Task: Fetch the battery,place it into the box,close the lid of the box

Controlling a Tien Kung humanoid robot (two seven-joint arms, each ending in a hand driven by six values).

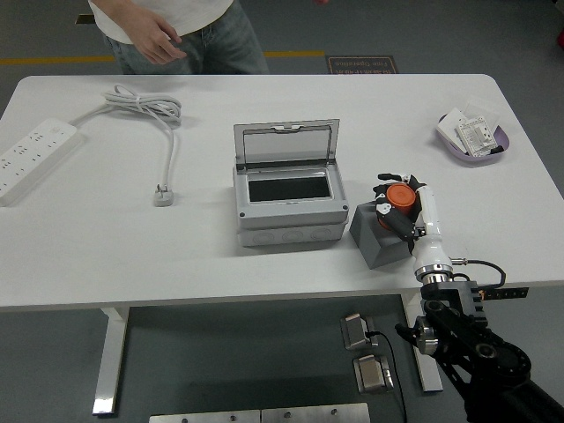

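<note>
The battery point(402, 197) is an orange cylinder standing on a dark grey block point(377, 233) at the table's front right. My right hand point(398, 203) comes up from the lower right and its fingers are curled around the battery. The grey box point(287, 201) stands at the table's middle, just left of the block. Its clear lid point(286, 143) is tilted up and open, and the inside looks dark. My left arm is out of view.
A white power strip point(33, 157) lies at the far left, its cable point(145, 107) and plug point(163, 194) to the box's left. A purple dish point(474, 139) with white packets sits at the back right. A person point(172, 31) stands at the far side, upper left.
</note>
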